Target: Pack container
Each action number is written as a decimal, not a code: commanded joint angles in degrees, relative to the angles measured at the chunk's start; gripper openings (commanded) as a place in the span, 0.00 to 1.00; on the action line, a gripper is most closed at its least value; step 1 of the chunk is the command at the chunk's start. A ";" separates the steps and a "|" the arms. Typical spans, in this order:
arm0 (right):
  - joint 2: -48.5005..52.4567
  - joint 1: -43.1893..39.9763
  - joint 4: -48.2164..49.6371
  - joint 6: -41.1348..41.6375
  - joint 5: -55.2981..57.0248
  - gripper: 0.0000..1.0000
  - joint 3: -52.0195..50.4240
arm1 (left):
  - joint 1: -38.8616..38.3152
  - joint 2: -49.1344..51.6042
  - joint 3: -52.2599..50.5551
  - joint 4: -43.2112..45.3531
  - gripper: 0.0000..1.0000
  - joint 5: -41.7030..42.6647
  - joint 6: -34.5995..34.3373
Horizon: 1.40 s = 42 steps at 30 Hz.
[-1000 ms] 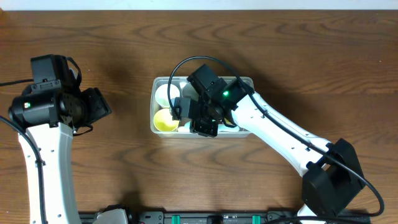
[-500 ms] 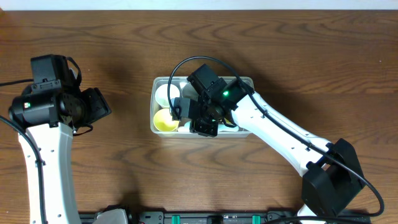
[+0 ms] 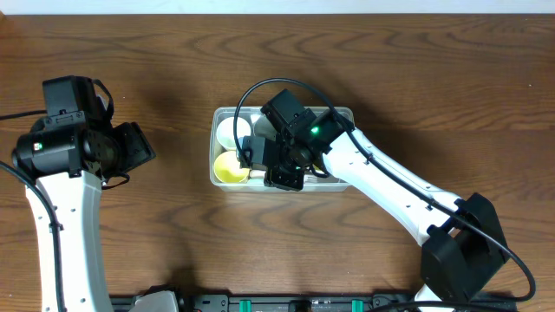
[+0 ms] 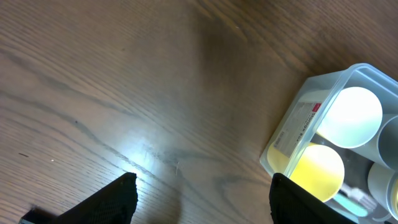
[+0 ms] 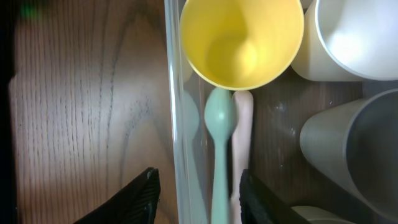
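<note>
You'll find the container (image 3: 217,117), a clear round-cornered plastic tub, mid-table (image 3: 130,52) on dark wood grain. It holds a glossy yellow cup (image 5: 241,40) at its 8 o'clock corner, a white cup (image 5: 357,31) at 10 o'clock, a grey cup (image 5: 354,149), and a pale green spoon (image 5: 219,155) lying beside a pinkish utensil (image 5: 241,124). Your right gripper (image 5: 198,186) hangs over the tub's 6 o'clock wall, jaws parted and gripping nothing. Tub and arms sit as in the earlier overhead, and your left gripper (image 4: 203,183) waits released and empty, well off at 9 o'clock.
</note>
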 commanded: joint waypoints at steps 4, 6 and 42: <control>-0.28 -0.87 7.65 16.15 6.91 0.51 0.59 | 0.22 -0.13 -0.07 -0.15 0.69 -0.63 0.09; -1.62 -2.95 11.72 24.65 12.81 0.54 0.59 | -0.31 -0.15 -0.07 -0.11 0.68 -0.66 0.20; -30.34 -44.68 -6.75 54.49 20.37 0.99 -9.09 | -14.56 -15.13 -3.89 4.55 0.98 1.31 19.12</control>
